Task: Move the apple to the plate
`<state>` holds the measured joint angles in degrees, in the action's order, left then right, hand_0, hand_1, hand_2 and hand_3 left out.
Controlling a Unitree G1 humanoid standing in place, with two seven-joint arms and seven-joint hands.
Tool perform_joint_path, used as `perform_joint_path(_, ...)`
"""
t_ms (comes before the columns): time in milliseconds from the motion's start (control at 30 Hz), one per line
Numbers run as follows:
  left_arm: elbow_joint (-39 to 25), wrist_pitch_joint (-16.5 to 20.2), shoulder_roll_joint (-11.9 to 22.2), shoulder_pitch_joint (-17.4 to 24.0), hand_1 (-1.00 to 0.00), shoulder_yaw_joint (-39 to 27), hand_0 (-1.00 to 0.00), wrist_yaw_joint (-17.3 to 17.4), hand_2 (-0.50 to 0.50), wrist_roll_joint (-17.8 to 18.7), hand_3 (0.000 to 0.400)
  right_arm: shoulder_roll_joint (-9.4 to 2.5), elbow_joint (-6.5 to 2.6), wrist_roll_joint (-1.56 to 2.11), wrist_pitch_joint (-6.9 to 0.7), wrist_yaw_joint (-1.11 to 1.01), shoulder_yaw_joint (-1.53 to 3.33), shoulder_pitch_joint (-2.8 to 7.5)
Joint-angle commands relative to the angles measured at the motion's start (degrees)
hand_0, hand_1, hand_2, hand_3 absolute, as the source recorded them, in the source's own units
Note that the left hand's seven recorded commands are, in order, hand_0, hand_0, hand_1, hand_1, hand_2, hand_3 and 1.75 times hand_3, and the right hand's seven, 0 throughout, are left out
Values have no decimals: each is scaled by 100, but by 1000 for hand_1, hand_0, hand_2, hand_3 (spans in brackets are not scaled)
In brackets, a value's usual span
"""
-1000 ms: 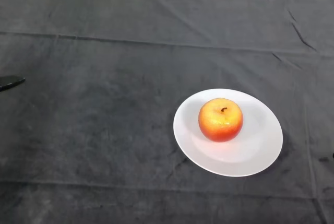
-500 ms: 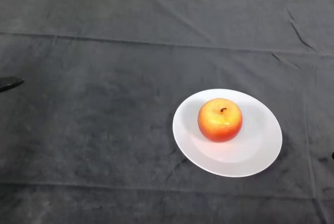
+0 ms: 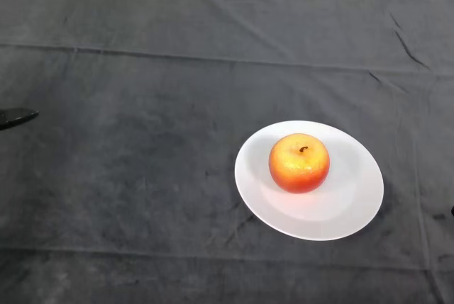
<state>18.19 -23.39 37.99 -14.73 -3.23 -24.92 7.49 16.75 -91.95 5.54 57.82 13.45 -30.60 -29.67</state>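
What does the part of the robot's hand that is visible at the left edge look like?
Only a small tip of the left hand shows: a slim, black, tapering shape with a slight gloss, lying over the dark grey cloth. No arm, markings or other parts are in view.

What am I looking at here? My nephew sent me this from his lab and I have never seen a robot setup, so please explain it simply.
This is the view from a camera on a humanoid robot's head, looking down at a table covered with a dark grey cloth. On it sits a round white plate, and a red and yellow apple rests on the plate, stem up. The small black tip at the left edge is part of the robot's left hand; too little of it shows to tell how it is posed. It holds nothing and is far from the plate. The apple already lies where the task wants it.
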Motion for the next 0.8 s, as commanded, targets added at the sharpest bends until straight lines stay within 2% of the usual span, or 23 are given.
perform_joint_path(33, -418, 82, -128, -29, 0, -263, 0, 65, 0, -133, 0, -433, -427, 92, -498, 7, -34, 631)
perform_joint_path(800, -400, 123, -444, -93, 0, -558, 0, 391, 0, -372, 0, -436, -410, 124, -509, 5, -1, 636)
